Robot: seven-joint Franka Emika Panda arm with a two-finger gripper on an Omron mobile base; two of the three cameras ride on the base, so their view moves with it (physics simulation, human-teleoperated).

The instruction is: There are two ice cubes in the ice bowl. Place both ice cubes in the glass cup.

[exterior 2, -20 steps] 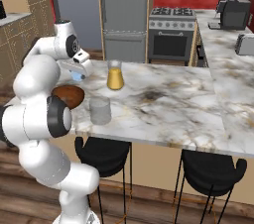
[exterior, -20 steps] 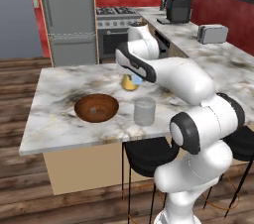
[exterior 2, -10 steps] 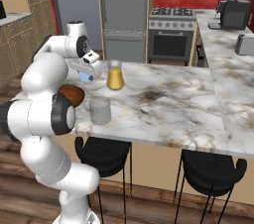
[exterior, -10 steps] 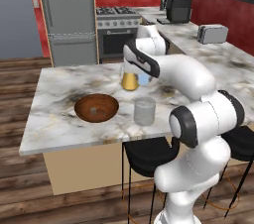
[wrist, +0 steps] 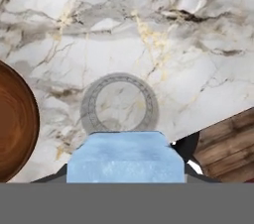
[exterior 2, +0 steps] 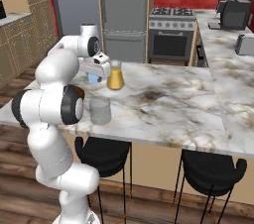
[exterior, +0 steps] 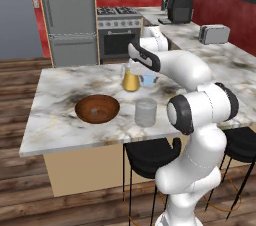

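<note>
Carrying an ice cube (wrist: 125,156) above the marble tabletop (exterior: 65,82), the gripper (exterior 2: 94,76) has its jaws pinched on the cube's two opposite flat faces, and the pale-blue block shows between them in the right base view and fills the lower middle of the hand view. The glass cup (exterior: 146,112) stands upright near the front edge of the tabletop, its mouth open straight up; in the hand view its round rim (wrist: 119,104) lies just beyond the cube, not yet under it. The ice bowl (exterior: 97,108) sits beside the cup toward the tabletop's left end, also near the front edge, with a second small cube (exterior: 93,112) lying inside. A juice pitcher (exterior: 131,78) stands further back, close to the arm.

To do this step well, the cube should be brought squarely over the rim's centre before the jaws part, and low enough that it drops in rather than bouncing off the lip. The cup is narrow, so a release while off-centre would likely send the cube onto the marble. The cube has no real long axis; in the hand view it appears wider than tall, its broad face toward the camera and level. The cup's long axis is vertical.
</note>
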